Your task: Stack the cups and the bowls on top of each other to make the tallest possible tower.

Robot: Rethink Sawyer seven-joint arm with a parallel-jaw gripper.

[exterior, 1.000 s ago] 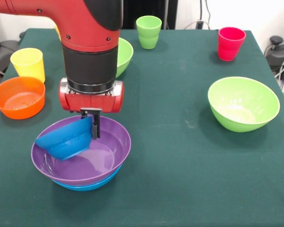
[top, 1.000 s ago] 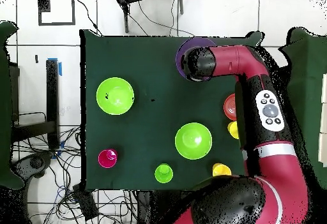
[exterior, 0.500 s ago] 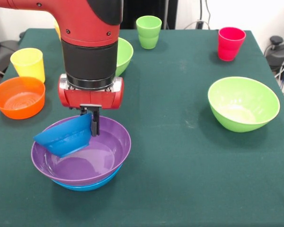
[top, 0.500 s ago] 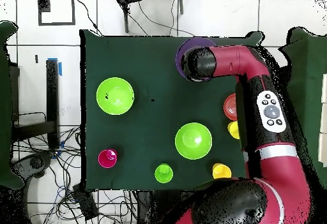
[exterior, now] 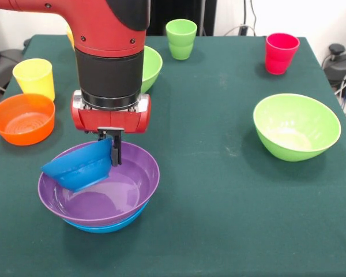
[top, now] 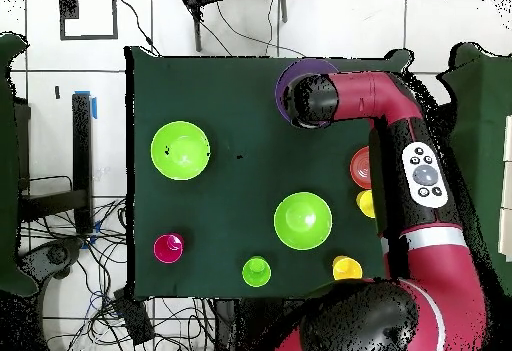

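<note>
My gripper (exterior: 113,149) is shut on the rim of the small blue bowl (exterior: 78,166) and holds it tilted over the wide purple bowl (exterior: 127,190). The purple bowl sits nested in the large blue bowl (exterior: 106,226). In the overhead view the arm's wrist (top: 310,100) hides all but the purple bowl's rim (top: 296,67). The small orange bowl (exterior: 22,118) and a yellow cup (exterior: 34,78) stand to the left. One light green bowl (exterior: 296,125) is at the right, another (exterior: 151,66) behind the arm. A light green cup (exterior: 181,38) and a red cup (exterior: 281,52) stand at the back.
The orange-yellow cup (top: 346,267) shows near the robot's base in the overhead view; in the front view the arm mostly hides it. Cables lie on the floor beyond the table's edges (top: 90,297).
The gripper has lifted the small blue bowl slightly within the purple bowl over the last second. Nothing else has moved.
</note>
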